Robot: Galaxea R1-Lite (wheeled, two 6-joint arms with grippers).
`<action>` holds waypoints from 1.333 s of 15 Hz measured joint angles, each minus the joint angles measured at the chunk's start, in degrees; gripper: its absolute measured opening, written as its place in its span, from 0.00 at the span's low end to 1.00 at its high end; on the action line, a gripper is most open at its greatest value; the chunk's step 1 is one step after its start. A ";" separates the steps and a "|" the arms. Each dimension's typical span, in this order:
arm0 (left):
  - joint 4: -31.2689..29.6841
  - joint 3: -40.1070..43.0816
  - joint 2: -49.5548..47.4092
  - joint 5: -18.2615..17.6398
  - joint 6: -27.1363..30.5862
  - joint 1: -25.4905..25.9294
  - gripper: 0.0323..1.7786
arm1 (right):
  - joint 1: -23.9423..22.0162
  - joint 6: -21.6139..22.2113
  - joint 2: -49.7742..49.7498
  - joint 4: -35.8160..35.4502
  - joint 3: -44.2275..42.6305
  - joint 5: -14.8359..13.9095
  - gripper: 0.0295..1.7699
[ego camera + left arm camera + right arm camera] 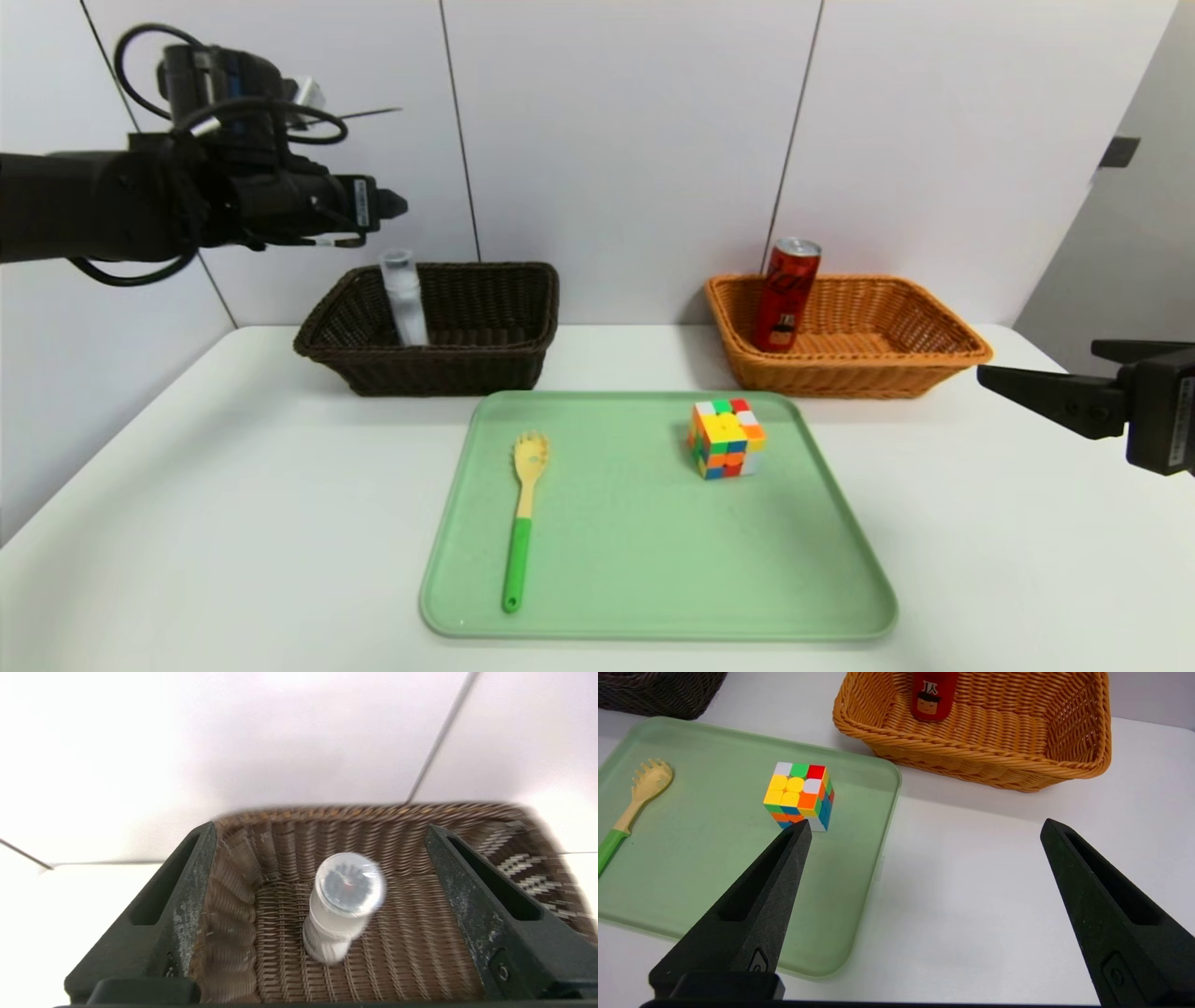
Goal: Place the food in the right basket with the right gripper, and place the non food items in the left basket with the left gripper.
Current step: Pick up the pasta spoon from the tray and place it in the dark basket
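The white translucent bottle (404,299) (343,905) stands upright inside the dark brown left basket (485,364) (420,952). My left gripper (392,203) (320,827) hovers above it, open, touching nothing. The red can (787,294) (934,695) leans in the back left corner of the orange-tan right basket (934,359) (971,751). The puzzle cube (726,439) (798,794) and the yellow spoon with a green handle (523,518) (640,791) lie on the green tray (653,579) (714,872). My right gripper (1036,362) (925,823) hangs open and empty over the table, right of the tray.
The white table (233,485) runs to a panelled wall just behind both baskets. The two baskets stand side by side behind the tray with a gap between them. A corner of the dark basket (658,690) shows in the right wrist view.
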 joint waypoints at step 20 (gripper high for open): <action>46.19 7.73 -20.70 -0.28 -10.14 -26.27 0.95 | -0.89 0.16 8.89 13.90 -13.76 0.32 0.96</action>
